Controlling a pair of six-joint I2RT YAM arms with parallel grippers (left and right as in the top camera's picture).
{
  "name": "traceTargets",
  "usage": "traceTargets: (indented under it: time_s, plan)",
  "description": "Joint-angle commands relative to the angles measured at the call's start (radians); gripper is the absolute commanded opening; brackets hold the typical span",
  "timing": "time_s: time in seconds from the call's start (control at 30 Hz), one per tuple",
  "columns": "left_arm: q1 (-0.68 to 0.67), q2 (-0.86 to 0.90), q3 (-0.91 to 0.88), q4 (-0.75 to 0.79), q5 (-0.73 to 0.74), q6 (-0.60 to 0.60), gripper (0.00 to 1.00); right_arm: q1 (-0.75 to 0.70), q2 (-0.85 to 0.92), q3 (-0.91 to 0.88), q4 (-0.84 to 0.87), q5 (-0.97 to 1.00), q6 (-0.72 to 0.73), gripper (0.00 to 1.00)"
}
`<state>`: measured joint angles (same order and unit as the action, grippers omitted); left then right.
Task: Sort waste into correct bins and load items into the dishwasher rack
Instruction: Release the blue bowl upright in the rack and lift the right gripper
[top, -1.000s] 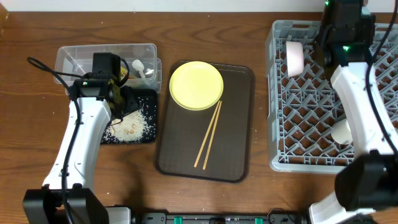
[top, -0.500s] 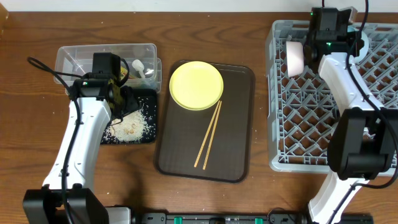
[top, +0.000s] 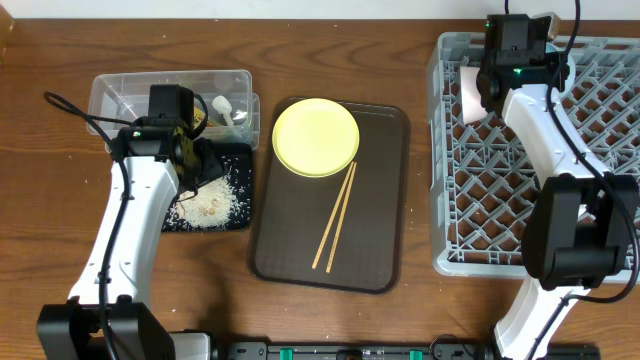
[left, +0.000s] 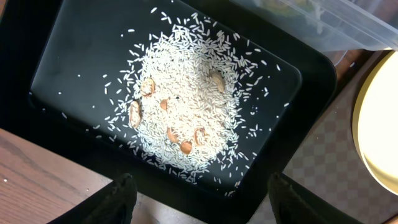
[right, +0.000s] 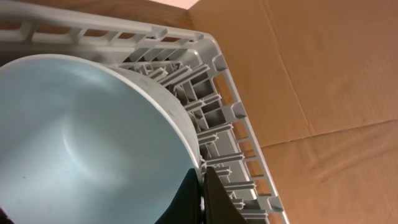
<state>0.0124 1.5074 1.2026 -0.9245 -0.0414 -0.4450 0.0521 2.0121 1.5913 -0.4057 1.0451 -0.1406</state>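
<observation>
R claw further left than before, on light blue bowl rim.

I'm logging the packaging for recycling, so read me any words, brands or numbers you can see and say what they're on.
No text can be read.
Snack wrapper in the clear tub: print too small and mostly hidden.
Yellow plate, bowl, grey rack, black tray: no markings visible.

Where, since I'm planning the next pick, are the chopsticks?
In the overhead view, the chopsticks lie side by side on the brown tray at mid-table. Their upper ends are by the plate, left of the rack.
</observation>
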Motion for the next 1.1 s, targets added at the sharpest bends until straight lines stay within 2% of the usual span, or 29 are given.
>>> traceTargets:
  time_s: [0.0, 0.1, 0.27, 0.7, 1.07]
  plan:
    - [0.004, -0.004, -0.001, -0.006, -0.019, -0.003, 0.71, 0.006, 0.010, 0.009, 0.042, 0.115, 0.033, 0.01]
    - [0.004, -0.004, -0.001, -0.006, -0.019, -0.002, 0.71, 0.005, 0.010, 0.009, 0.101, 0.181, 0.001, 0.01]
    - [0.004, -0.004, -0.001, -0.006, -0.019, -0.003, 0.71, 0.006, 0.011, 0.009, 0.155, 0.147, -0.085, 0.01]
    - [0.004, -0.004, -0.001, -0.007, -0.019, -0.003, 0.71, 0.009, 0.116, 0.009, 0.156, 0.171, -0.085, 0.01]
    - [0.004, -0.004, -0.001, -0.007, -0.019, -0.003, 0.71, 0.101, 0.114, 0.009, 0.093, 0.181, -0.041, 0.01]
